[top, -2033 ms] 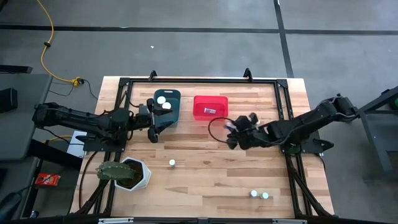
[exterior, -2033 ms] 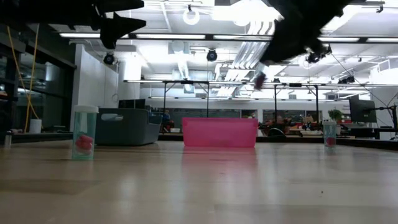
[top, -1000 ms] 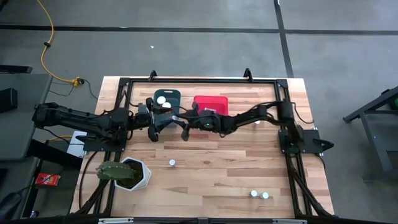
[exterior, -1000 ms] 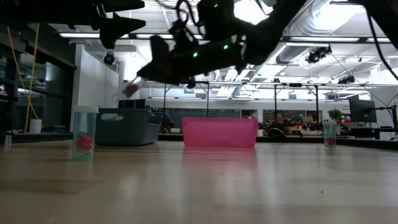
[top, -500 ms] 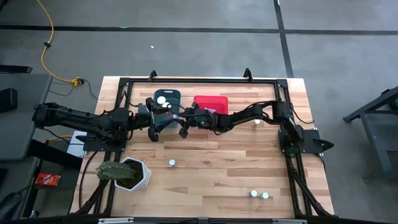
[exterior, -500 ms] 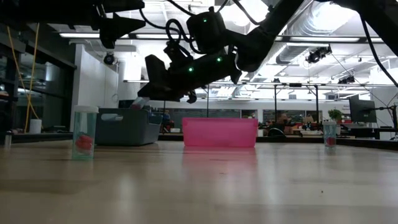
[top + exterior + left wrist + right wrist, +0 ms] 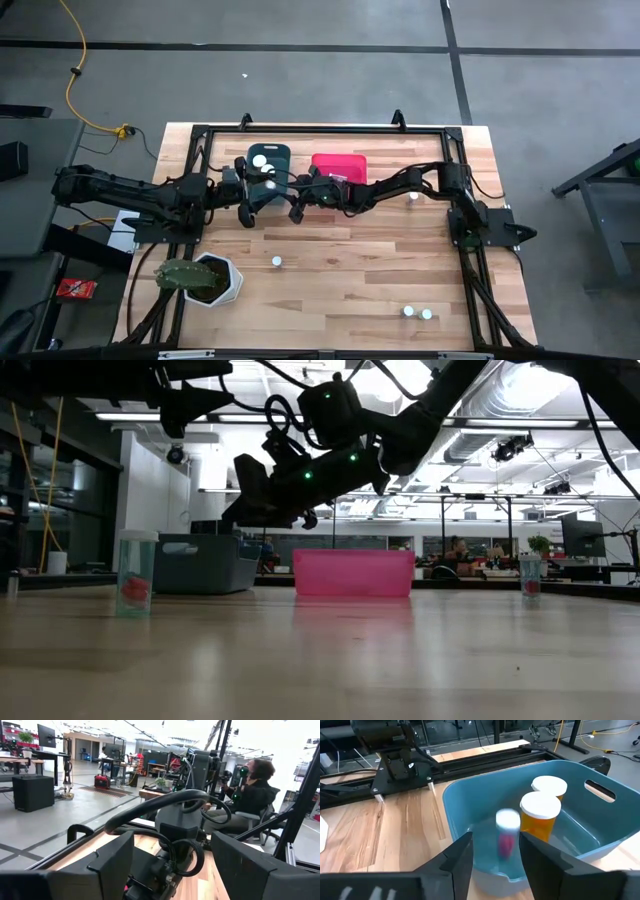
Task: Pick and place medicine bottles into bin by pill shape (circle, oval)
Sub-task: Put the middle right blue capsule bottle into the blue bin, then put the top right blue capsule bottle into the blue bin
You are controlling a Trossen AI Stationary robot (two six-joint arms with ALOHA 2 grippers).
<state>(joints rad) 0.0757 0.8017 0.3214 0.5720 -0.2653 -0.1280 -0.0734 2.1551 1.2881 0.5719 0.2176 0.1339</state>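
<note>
My right gripper (image 7: 282, 192) (image 7: 495, 870) is open over the near end of the dark teal bin (image 7: 268, 165) (image 7: 580, 830). A small bottle (image 7: 506, 832) with a white cap and red pills shows blurred below the fingers, inside the bin, apart from them. Two amber bottles with white caps (image 7: 540, 815) (image 7: 550, 787) stand in the bin. The red bin (image 7: 338, 170) (image 7: 352, 572) stands beside it. My left gripper (image 7: 247, 210) (image 7: 172, 870) is open and empty at the teal bin's near left. Loose bottles stand on the table (image 7: 277, 262) (image 7: 408, 311) (image 7: 427, 314).
A white hexagonal plant pot (image 7: 212, 280) stands at the near left corner. A black frame (image 7: 320, 130) runs round the table's edges. The right arm (image 7: 400, 188) stretches across the red bin's near side. A person (image 7: 252, 795) sits beyond the table.
My right gripper has gone from the table's right toward the teal bin with a bottle at its fingertips and has come down over the bin's near end. It has let go, and the bottle now falls inside the bin.
</note>
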